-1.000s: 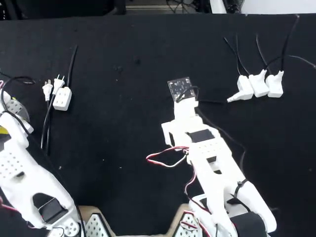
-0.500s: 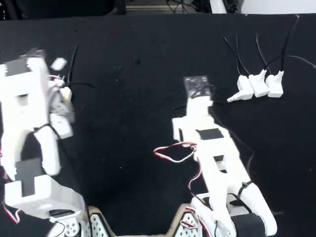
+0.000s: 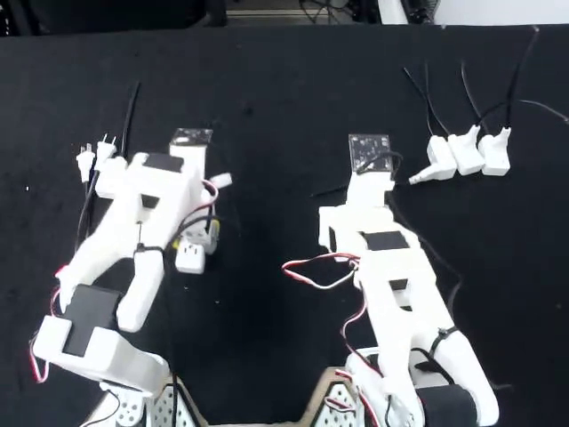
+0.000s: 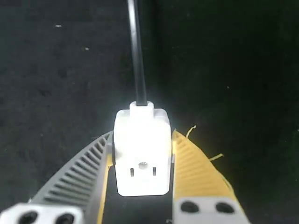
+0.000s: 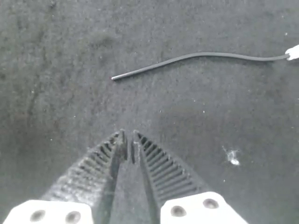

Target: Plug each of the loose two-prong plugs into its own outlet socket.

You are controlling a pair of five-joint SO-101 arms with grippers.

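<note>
Left wrist view shows the left gripper (image 4: 142, 137) squeezed tight on the white square plastic outlet socket (image 4: 142, 158). Its black cord (image 4: 137, 51) runs away over the black cloth table (image 4: 243, 56). Seen from above, that socket (image 3: 188, 258) is in the left part of the table, well apart from the two small white two-prong plugs (image 3: 106, 147) at the far left. The right gripper (image 5: 129, 144) has its jaws together and holds nothing. To do this step well, the socket likely needs to stay steady with its slots facing a plug. Then the prongs can be pushed straight in, not at a slant.
</note>
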